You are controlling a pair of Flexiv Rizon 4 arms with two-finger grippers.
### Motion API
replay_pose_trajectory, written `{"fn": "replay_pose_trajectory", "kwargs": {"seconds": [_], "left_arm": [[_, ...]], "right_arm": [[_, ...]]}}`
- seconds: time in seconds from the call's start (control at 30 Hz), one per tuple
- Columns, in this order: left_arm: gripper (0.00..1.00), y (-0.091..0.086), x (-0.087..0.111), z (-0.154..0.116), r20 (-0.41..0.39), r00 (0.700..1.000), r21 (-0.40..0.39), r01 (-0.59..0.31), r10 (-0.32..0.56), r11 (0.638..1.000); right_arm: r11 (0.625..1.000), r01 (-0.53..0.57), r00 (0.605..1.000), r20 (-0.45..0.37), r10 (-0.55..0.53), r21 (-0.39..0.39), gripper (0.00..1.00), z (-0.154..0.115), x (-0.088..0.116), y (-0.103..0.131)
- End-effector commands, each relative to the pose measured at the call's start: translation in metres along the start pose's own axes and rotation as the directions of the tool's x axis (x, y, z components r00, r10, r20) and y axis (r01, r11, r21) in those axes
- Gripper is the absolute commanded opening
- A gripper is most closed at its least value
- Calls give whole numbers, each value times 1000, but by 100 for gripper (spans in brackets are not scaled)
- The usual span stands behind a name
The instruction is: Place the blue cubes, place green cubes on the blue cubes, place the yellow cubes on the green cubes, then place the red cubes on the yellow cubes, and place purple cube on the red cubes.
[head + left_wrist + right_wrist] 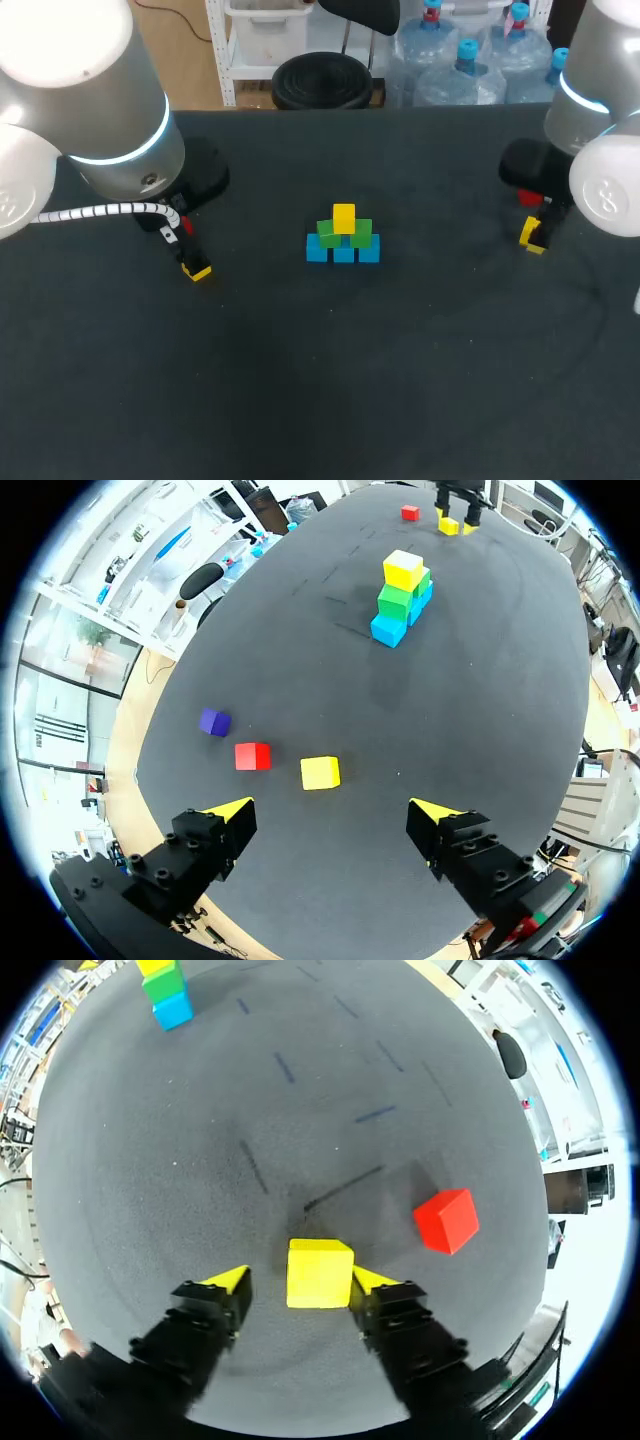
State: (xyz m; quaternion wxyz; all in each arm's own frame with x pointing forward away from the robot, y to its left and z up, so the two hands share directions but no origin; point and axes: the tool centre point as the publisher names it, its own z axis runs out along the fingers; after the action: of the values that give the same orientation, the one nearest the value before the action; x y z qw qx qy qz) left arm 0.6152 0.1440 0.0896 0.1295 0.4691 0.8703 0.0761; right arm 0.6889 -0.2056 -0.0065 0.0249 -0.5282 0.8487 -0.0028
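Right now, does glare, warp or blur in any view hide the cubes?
Head view: left arm and right arm glare white, yet the stack is evenly lit and sharp. Left wrist view: fisheye bends the table edge; the red cube is crisp. Right wrist view: the right hand blurs toward the rim, the yellow cube between its fingers is sharp.

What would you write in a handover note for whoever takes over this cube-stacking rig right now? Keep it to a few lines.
Left gripper: open, empty; a loose yellow cube, red cube and purple cube lie ahead of it.
Right gripper: open, fingers either side of a second yellow cube, not clamped; another red cube beside it.
Done: mid-table stack has blue cubes, green cubes on them, one top yellow cube.
Left: remaining yellows, reds, then purple.
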Motion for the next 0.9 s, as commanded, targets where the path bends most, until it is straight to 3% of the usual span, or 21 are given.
{"fn": "replay_pose_trajectory", "kwargs": {"seconds": [0.03, 0.2, 0.4, 0.63, 0.8, 0.9], "left_arm": [[100, 2, 0, 0, 0, 1000, 5, -2, 2, 1000], [100, 2, 0, 0, 0, 1000, 5, -2, 2, 1000], [100, 2, 0, 0, 0, 1000, 5, -2, 2, 1000], [100, 2, 0, 0, 0, 1000, 5, -2, 2, 1000], [100, 2, 0, 0, 0, 1000, 5, -2, 2, 1000], [100, 2, 0, 0, 0, 1000, 5, -2, 2, 1000]], "right_arm": [[1000, 1, 1000, 3, -1, 1, 46, 0, 0, 0], [1000, 8, 1000, -2, -8, 1, 21, -1, -1, 0], [999, 42, 999, 4, -42, 14, 7, -5, -6, 3], [993, 117, 993, 7, -117, 28, 2, -24, -31, 13], [985, 173, 985, 1, -173, -8, 0, -41, -53, 26], [975, 221, 975, 30, -220, -15, 7, -55, -69, 37]]}}
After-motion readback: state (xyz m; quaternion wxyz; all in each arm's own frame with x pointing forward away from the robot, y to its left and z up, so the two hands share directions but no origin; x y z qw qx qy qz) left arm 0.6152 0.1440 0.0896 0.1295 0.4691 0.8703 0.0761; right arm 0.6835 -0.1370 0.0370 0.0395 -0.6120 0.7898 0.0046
